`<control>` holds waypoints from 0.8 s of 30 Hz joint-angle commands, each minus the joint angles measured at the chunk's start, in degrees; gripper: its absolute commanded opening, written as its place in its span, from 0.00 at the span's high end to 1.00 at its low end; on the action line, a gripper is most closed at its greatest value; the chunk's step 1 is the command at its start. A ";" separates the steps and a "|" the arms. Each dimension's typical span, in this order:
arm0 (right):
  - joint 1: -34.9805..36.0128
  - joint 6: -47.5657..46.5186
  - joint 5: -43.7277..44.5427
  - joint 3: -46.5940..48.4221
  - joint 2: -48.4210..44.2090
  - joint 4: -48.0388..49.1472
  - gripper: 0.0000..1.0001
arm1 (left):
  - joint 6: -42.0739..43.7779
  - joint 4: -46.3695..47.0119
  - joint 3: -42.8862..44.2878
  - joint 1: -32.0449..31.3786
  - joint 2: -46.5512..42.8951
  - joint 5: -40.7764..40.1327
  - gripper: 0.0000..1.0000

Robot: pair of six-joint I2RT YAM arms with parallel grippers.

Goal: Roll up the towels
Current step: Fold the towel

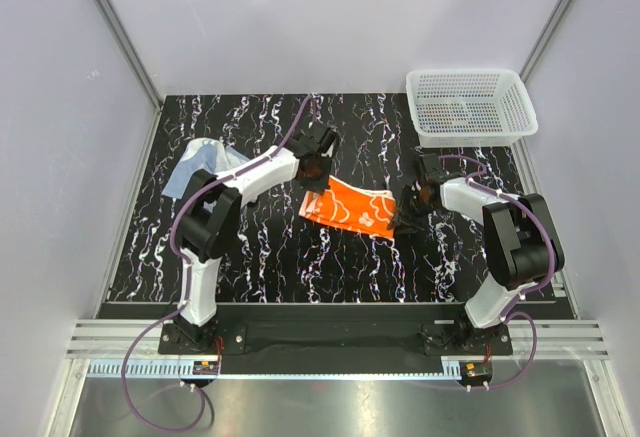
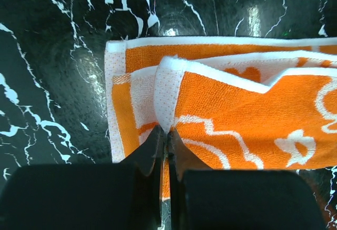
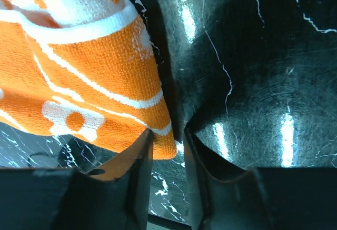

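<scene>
An orange towel with white pattern (image 1: 350, 207) lies folded in the middle of the black marbled table. My left gripper (image 1: 312, 169) is at its far left end and is shut on the white hem of the upper layer (image 2: 164, 98), which is raised off the lower layer. My right gripper (image 1: 408, 219) is at the towel's right end. In the right wrist view its jaws stand narrowly apart, with the towel's lifted corner (image 3: 166, 143) between them against the left finger (image 3: 138, 159); a gap shows by the right finger. A light blue towel (image 1: 200, 162) lies at the far left.
A white mesh basket (image 1: 470, 107) stands at the table's back right corner. White walls and metal frame posts close in the table on three sides.
</scene>
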 commanded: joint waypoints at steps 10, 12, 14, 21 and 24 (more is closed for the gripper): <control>0.11 -2.21 3.01 2.00 0.15 -3.60 0.36 | -0.22 -1.48 1.95 2.00 -0.89 -9.25 0.52; 0.02 -2.47 3.62 2.44 -1.86 -4.04 0.32 | -0.31 -1.31 1.24 2.26 -1.94 -9.51 0.28; 0.11 -2.65 3.80 2.79 -3.97 -4.57 0.32 | -0.31 -0.95 0.28 2.26 -3.00 -10.30 0.13; 0.11 -2.48 -2.59 2.54 -9.43 -3.35 0.42 | -1.98 -1.66 -2.96 2.26 -9.40 -12.24 0.17; 0.11 -0.64 -10.05 1.74 -10.13 0.61 0.54 | -3.20 -0.25 -6.92 2.26 -11.25 -10.75 0.25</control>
